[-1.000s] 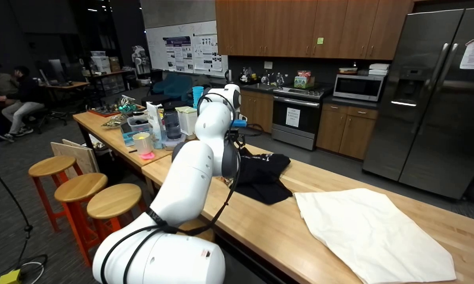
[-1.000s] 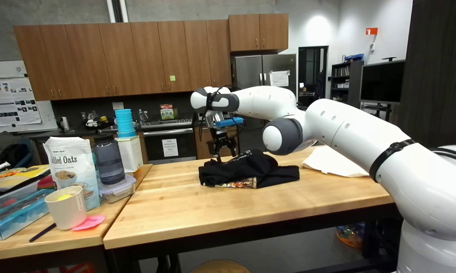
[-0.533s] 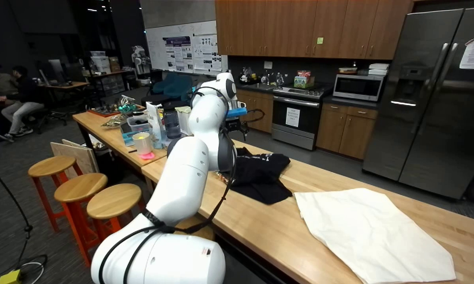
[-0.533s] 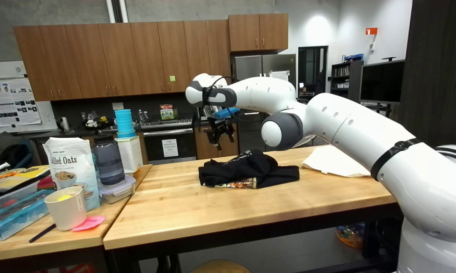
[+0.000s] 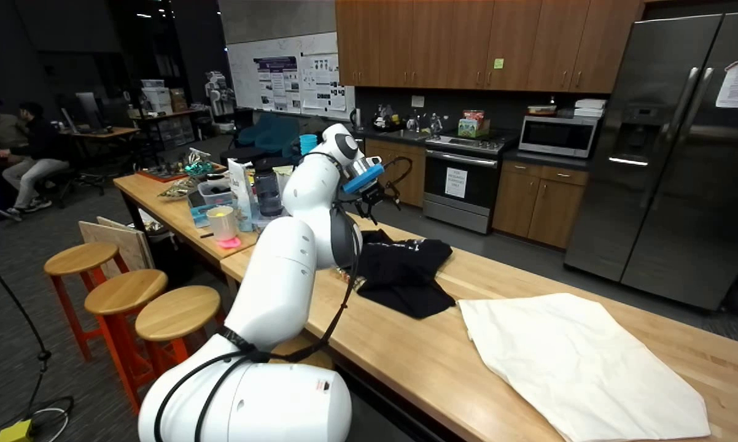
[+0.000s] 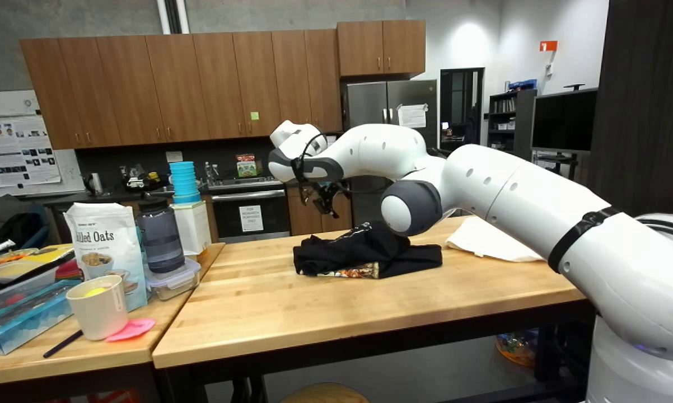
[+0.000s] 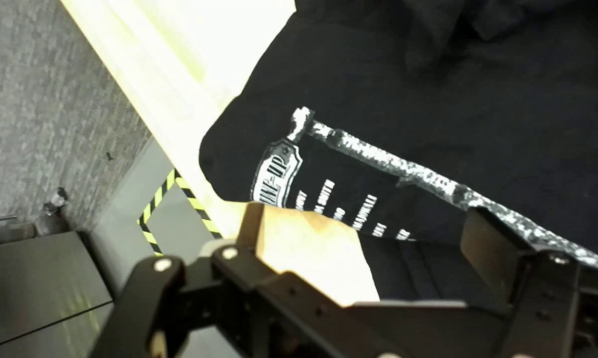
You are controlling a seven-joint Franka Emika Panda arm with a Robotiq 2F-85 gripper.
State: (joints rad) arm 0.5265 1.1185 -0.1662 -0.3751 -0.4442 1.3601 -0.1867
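A black garment (image 5: 406, 276) with white lettering lies crumpled on the wooden table. Seen from the opposite side, the garment (image 6: 370, 252) shows a strip of colourful print along its front edge. Above its far end, my gripper (image 5: 386, 213) hangs tilted in the air, touching nothing. In the wrist view the gripper (image 7: 371, 231) has its fingers wide apart. Beyond that gap the garment (image 7: 428, 99) and bare table appear, with nothing held. A cream cloth (image 5: 584, 362) is spread flat on the table beside the garment; in an exterior view the arm partly hides this cloth (image 6: 493, 240).
On the adjoining table stand an oats bag (image 6: 107, 246), a dark bottle (image 6: 160, 235), a cream mug (image 6: 97, 308) and blue stacked cups (image 6: 183, 182). Wooden stools (image 5: 178, 313) stand beside the table (image 5: 406, 356). A stove (image 5: 458, 184) and fridge (image 5: 670, 153) are behind.
My gripper has lifted away from the garment, and the wrist has then turned, so the gripper now slants. It stays open. The garment and the cream cloth lie as before.
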